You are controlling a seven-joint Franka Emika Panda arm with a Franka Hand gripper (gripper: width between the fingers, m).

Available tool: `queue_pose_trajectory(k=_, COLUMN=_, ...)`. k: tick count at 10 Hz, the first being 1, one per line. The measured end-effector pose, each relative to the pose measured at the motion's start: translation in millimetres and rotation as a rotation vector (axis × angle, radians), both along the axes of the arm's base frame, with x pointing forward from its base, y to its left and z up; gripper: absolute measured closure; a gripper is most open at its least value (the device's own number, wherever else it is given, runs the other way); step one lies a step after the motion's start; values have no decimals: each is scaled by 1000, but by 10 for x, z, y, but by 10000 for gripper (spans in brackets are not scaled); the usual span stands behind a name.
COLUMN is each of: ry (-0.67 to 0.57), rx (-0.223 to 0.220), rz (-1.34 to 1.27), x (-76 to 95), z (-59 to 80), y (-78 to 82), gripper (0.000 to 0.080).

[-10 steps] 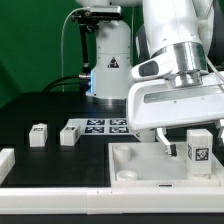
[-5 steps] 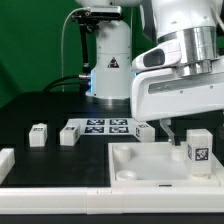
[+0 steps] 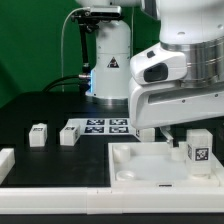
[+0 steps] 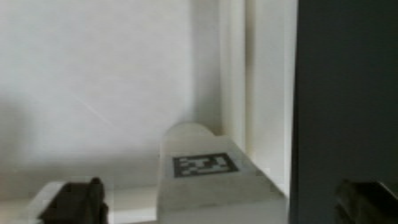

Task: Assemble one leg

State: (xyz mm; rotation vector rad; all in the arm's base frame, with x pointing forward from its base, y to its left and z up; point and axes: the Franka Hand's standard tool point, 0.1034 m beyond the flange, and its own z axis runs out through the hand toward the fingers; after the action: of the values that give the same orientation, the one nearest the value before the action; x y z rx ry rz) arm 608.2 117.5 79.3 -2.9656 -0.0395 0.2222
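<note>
One leg (image 3: 197, 148), a small white block with a marker tag, stands upright on the large white square part (image 3: 135, 160) at the exterior view's right. My gripper (image 3: 170, 133) hangs above that part, over the leg, and does not touch it. In the wrist view the two dark fingertips (image 4: 75, 203) stand wide apart with the tagged leg showing between them. There the gripper (image 4: 219, 205) is open, and the tagged leg (image 4: 201, 163) lies below it on the white part (image 4: 107, 90).
Two more legs (image 3: 39, 135) (image 3: 68, 134) stand on the black table at the exterior view's left. The marker board (image 3: 100, 126) lies behind them. Another white piece (image 3: 5, 162) sits at the far left edge. The robot base (image 3: 108, 60) stands at the back.
My gripper has risen from the large white part, over the leg at the right. The leg stays standing where it was.
</note>
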Motion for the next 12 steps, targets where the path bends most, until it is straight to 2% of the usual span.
queue_pose_trajectory(k=2, ry=-7, rx=1, rz=3, x=30, z=17, y=34, gripper=150)
queue_pose_trajectory(k=4, ry=-8, rx=3, rz=12, x=31, z=11, y=3, gripper=150)
queue_pose_trajectory(k=5, ry=-8, rx=3, rz=12, x=30, z=11, y=4, gripper=295)
queue_pose_trajectory(k=6, ry=-8, rx=3, rz=12, x=30, z=11, y=4, gripper=295)
queue_pose_trajectory(k=7, ry=-8, rx=3, rz=12, x=31, z=11, y=3, gripper=469)
queue_pose_trajectory(k=8, ry=-8, rx=1, rz=9, x=33, z=9, y=-18, gripper=498)
queue_pose_trajectory(k=11, ry=-4, rx=-4, rz=-20, x=36, z=8, y=-33, gripper=500)
queue_pose_trajectory(k=12, ry=2, rx=-15, rz=-120, x=50, z=9, y=-32, gripper=500)
